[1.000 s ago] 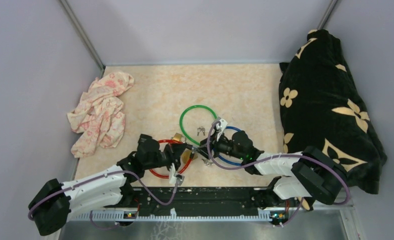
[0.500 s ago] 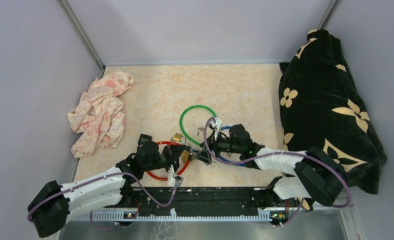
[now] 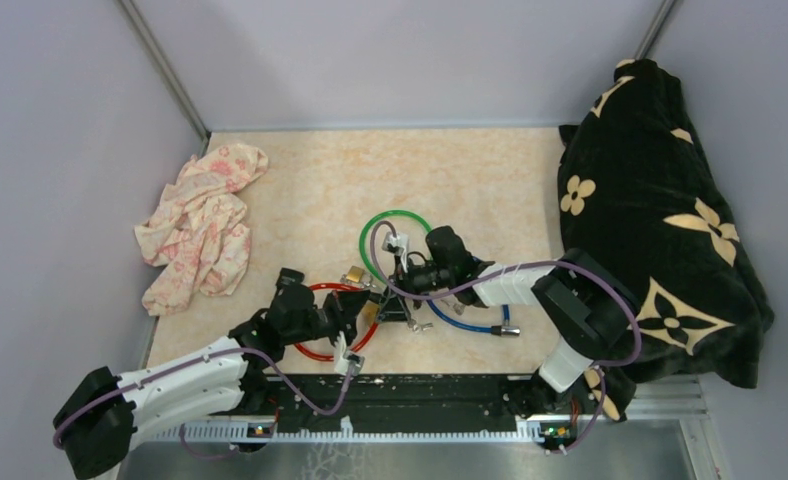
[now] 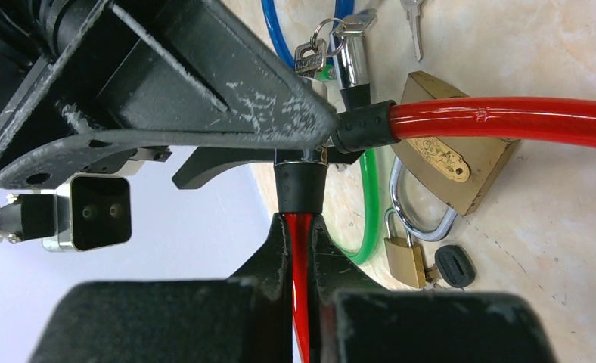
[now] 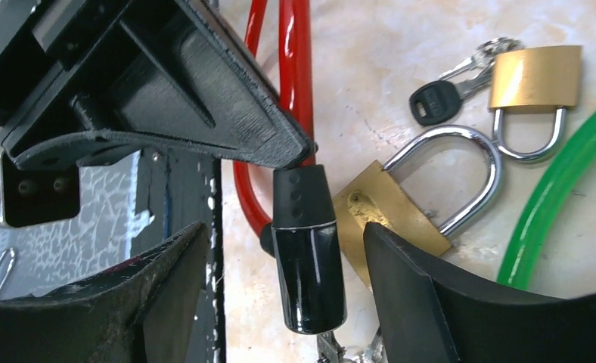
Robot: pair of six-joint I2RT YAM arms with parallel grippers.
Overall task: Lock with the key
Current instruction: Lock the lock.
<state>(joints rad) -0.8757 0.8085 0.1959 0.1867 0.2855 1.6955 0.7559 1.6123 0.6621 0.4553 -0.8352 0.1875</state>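
Two arms converge at table centre.

Top view: the left gripper [image 3: 360, 318] is closed on the red cable lock [image 3: 318, 354], at six o'clock of the green cable loop [image 3: 395, 213]. The right gripper [image 3: 394, 300] sits just beside it at three o'clock. A blue cable [image 3: 460, 323] lies near. The floral cloth [image 3: 202, 225] and black blanket [image 3: 660, 200] lie well apart.

Left wrist view: the fingers [image 4: 261, 257] are pinched tight on the red cable below its black collar. A large brass padlock [image 4: 439, 159] lies under the cable, a small brass padlock [image 4: 403, 261] and a black-headed key [image 4: 455, 265] at five o'clock. The key bunch [image 4: 314, 54] hangs at twelve o'clock.

Right wrist view: the jaws stand apart, straddling the black lock barrel [image 5: 306, 265] with a gap on each side.

Hazards, as judged:
- Closing here would catch the barrel, not a key, so nothing would turn.
- An off-centre squeeze could twist the cable through the left grip.
- The padlocks crowd the approach and could be knocked.
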